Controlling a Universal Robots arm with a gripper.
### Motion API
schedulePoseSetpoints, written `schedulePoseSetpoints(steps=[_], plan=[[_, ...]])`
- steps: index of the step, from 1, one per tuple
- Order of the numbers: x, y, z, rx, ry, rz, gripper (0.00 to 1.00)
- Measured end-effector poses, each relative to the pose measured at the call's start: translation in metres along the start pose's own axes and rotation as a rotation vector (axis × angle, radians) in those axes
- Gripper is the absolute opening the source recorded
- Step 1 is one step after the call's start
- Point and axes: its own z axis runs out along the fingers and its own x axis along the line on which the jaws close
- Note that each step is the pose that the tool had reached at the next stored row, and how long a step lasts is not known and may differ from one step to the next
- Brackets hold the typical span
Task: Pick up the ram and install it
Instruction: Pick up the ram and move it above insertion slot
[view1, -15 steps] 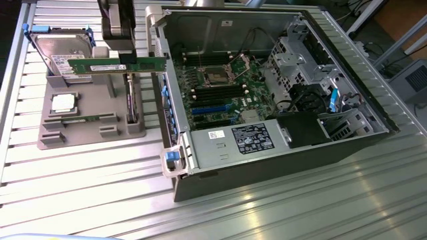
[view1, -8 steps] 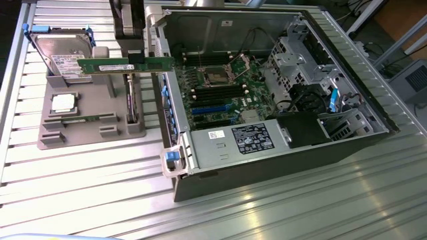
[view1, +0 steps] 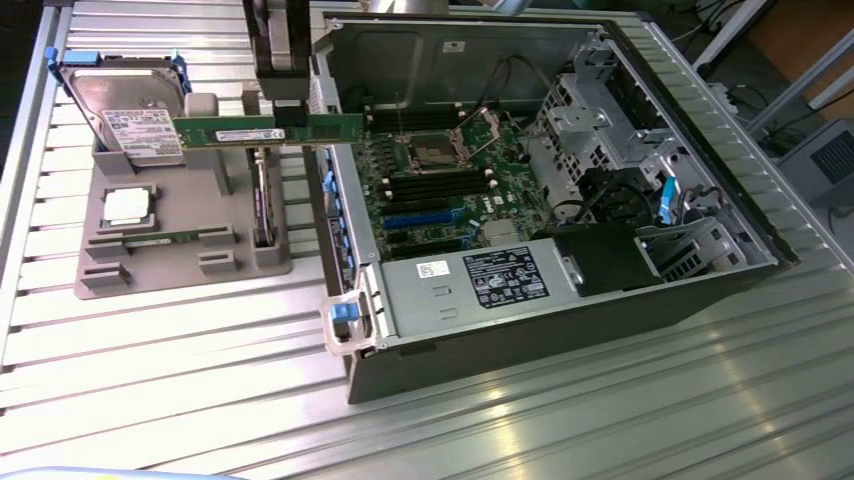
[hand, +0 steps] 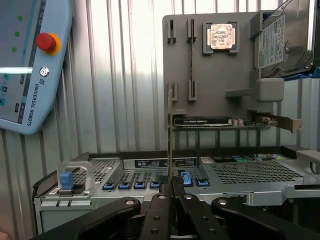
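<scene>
From where I stand, the pick-up is done and the install is not: the black two-fingered tool (view1: 288, 115) is closed almost completely on the long, thin green circuit-board ram stick (view1: 220, 133), pinching it near its middle. It holds the stick level in the air, clear of the grey moulded plastic holder (view1: 187, 250) that sits on the ribbed aluminium table (view1: 200, 380). The stick hangs over the far part of that holder, near the large silver hard drive with its white label (view1: 127, 115), and its end toward the exterior view's right reaches the wall of the open dark computer case (view1: 561, 330). In the wrist view the stick (hand: 170, 135) is seen edge-on, rising as a thin line from between the fingers (hand: 171, 192). A second stick of the same kind (view1: 263, 205) stands in its slot in the holder, and the square silver processor chip (view1: 127, 205) lies untouched beside it. By my judgement, seating the ram calls for its long edge to be brought parallel to the black memory slots (view1: 424, 187) on the green motherboard. It must stay clear of the case wall and go straight down without tilting, and I cannot tell which slot is free.
</scene>
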Motion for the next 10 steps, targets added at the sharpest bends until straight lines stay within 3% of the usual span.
schedulePoseSetpoints(steps=[10], plan=[[-0.001, -0.0136, 0.0004, 0.0002, 0.0044, 0.0, 0.12]])
